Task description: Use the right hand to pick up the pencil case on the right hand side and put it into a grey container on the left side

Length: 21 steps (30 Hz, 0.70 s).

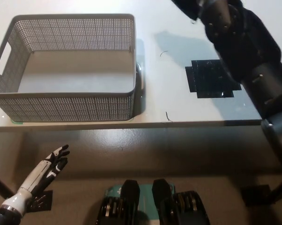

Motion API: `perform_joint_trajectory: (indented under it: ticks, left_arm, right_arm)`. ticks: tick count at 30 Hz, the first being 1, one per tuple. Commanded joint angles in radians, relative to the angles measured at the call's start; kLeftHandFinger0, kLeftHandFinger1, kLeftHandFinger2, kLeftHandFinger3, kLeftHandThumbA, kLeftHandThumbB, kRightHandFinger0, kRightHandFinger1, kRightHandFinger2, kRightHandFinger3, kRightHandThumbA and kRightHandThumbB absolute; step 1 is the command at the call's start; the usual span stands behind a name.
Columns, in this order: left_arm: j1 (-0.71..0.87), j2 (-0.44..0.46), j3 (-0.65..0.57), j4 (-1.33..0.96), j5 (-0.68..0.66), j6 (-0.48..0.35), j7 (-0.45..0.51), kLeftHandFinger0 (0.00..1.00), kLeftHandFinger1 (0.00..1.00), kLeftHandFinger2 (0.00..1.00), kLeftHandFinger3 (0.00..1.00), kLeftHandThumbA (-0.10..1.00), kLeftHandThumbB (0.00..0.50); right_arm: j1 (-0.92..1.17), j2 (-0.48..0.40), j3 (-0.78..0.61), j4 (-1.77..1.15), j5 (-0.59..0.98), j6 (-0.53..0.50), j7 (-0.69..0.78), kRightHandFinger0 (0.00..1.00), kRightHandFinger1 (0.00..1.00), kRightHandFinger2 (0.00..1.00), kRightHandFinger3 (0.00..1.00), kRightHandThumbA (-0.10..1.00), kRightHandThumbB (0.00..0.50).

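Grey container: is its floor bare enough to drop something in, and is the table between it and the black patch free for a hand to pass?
The grey container shows a bare floor. The table strip between its right wall and the black patch holds only small marks. The right arm crowds the table's right side; the left hand hangs below the edge.

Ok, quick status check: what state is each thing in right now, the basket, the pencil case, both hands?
grey container: upright on the table's left side, nothing inside.
pencil case: whether it is held in the raised right hand cannot be told, with the hand mostly past the top edge.
right hand: raised at the picture's top edge, mostly cut off; open or shut cannot be told.
left hand: resting below the table edge at lower left, open, holding nothing.
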Motion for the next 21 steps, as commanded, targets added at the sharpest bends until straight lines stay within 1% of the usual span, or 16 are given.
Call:
perform_joint_trajectory:
  ticks: [1, 3, 4, 5, 6, 9, 10, 12, 15, 17, 18, 20, 21]
  left_arm:
    - [-0.007, 0.026, -0.001, -0.023, -0.002, -0.033, -0.016, 0.91, 0.91, 0.95, 1.00, 1.00, 0.468]
    - [-0.008, 0.022, -0.007, -0.021, -0.007, -0.026, -0.026, 0.91, 0.91, 0.95, 1.00, 1.00, 0.480]
    - [-0.009, 0.021, -0.009, -0.021, -0.004, -0.025, -0.028, 0.91, 0.91, 0.95, 1.00, 1.00, 0.481]
    - [-0.010, 0.020, -0.012, -0.023, 0.000, -0.023, -0.028, 0.90, 0.91, 0.95, 1.00, 1.00, 0.477]
    - [-0.008, 0.019, -0.017, -0.032, -0.001, -0.016, -0.034, 0.91, 0.92, 0.95, 1.00, 1.00, 0.468]
    - [-0.017, 0.013, -0.027, -0.029, 0.001, -0.011, -0.041, 0.90, 0.92, 0.95, 1.00, 1.00, 0.473]
    - [-0.018, 0.012, -0.030, -0.030, 0.003, -0.009, -0.042, 0.90, 0.92, 0.95, 1.00, 1.00, 0.475]
    - [-0.021, 0.005, -0.035, -0.034, -0.001, -0.009, -0.047, 0.90, 0.90, 0.94, 1.00, 1.00, 0.469]
    - [-0.023, 0.002, -0.037, -0.036, -0.002, -0.013, -0.050, 0.88, 0.89, 0.94, 1.00, 1.00, 0.455]
    - [-0.027, 0.005, -0.045, -0.040, 0.013, -0.009, -0.049, 0.87, 0.90, 0.95, 1.00, 1.00, 0.457]
    - [-0.030, 0.005, -0.045, -0.042, 0.010, -0.006, -0.052, 0.86, 0.90, 0.94, 1.00, 1.00, 0.454]
    - [-0.034, 0.005, -0.048, -0.044, 0.017, -0.009, -0.050, 0.84, 0.88, 0.93, 1.00, 1.00, 0.445]
    - [-0.035, 0.004, -0.049, -0.044, 0.015, -0.009, -0.051, 0.84, 0.88, 0.93, 1.00, 1.00, 0.444]
  right_arm:
    - [-0.103, 0.042, -0.005, -0.051, 0.013, -0.014, 0.022, 0.00, 0.39, 0.75, 0.85, -0.10, 0.185]
    - [-0.113, 0.076, -0.008, -0.036, 0.016, -0.002, 0.016, 0.00, 0.38, 0.75, 0.84, -0.10, 0.184]
    - [-0.120, 0.087, -0.010, -0.025, 0.017, 0.006, 0.019, 0.11, 0.50, 0.86, 0.94, -0.10, 0.226]
    - [-0.121, 0.107, -0.015, -0.021, 0.020, 0.021, 0.010, 0.01, 0.40, 0.77, 0.86, -0.10, 0.189]
    - [-0.120, 0.130, -0.025, -0.008, 0.034, 0.020, 0.010, 0.00, 0.39, 0.78, 0.85, -0.10, 0.186]
    - [-0.125, 0.173, -0.026, 0.042, 0.033, 0.004, -0.017, 0.00, 0.38, 0.76, 0.85, -0.10, 0.187]
    - [-0.134, 0.189, -0.023, 0.074, 0.033, -0.014, -0.020, 0.00, 0.37, 0.74, 0.84, -0.10, 0.169]
    - [-0.148, 0.223, -0.018, 0.123, 0.026, -0.024, -0.042, 0.00, 0.37, 0.72, 0.81, -0.10, 0.173]
    - [-0.159, 0.252, -0.012, 0.169, 0.021, -0.030, -0.045, 0.00, 0.39, 0.73, 0.80, -0.10, 0.155]
    - [-0.168, 0.281, -0.009, 0.208, 0.020, -0.027, -0.057, 0.00, 0.41, 0.76, 0.84, -0.10, 0.167]
    - [-0.171, 0.290, -0.008, 0.224, 0.018, -0.026, -0.063, 0.00, 0.40, 0.75, 0.83, -0.10, 0.171]
    - [-0.172, 0.304, -0.009, 0.251, 0.021, -0.033, -0.068, 0.00, 0.38, 0.71, 0.77, -0.10, 0.181]
    - [-0.172, 0.307, -0.008, 0.261, 0.021, -0.036, -0.067, 0.00, 0.35, 0.71, 0.76, -0.10, 0.183]
